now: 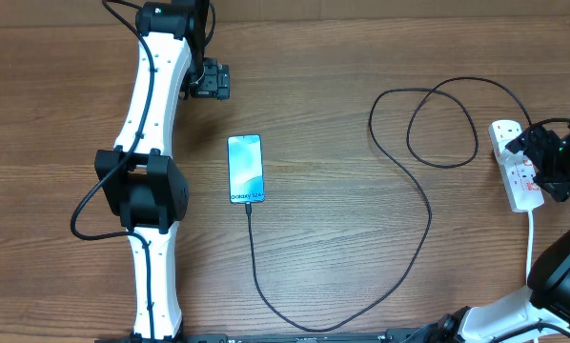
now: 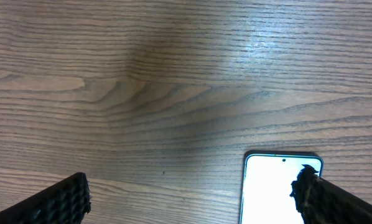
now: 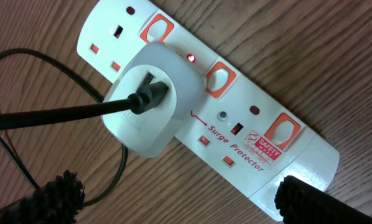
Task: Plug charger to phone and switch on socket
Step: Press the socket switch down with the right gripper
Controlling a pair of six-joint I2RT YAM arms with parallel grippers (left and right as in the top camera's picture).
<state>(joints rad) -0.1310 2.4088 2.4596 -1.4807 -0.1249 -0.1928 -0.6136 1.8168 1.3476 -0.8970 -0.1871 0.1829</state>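
The phone (image 1: 245, 169) lies flat mid-table, its screen lit light blue; its top edge shows in the left wrist view (image 2: 270, 190). The black charger cable (image 1: 414, 243) meets the phone's near short edge, loops right and reaches the white socket strip (image 1: 510, 143). In the right wrist view the cable (image 3: 61, 115) enters a white adapter (image 3: 167, 124) plugged into the strip (image 3: 285, 155), and a small red light (image 3: 190, 58) glows beside it. My left gripper (image 1: 213, 81) (image 2: 192, 200) is open and empty, beyond the phone's far end. My right gripper (image 1: 544, 162) (image 3: 186, 198) is open, just above the strip.
The strip's white cord (image 1: 532, 238) runs toward the near edge past my right arm's base. The strip has orange-red rocker switches (image 3: 218, 78) and free outlets on either side of the adapter. The charger's loops (image 1: 442, 124) lie left of the strip on the wooden table (image 1: 342, 114).
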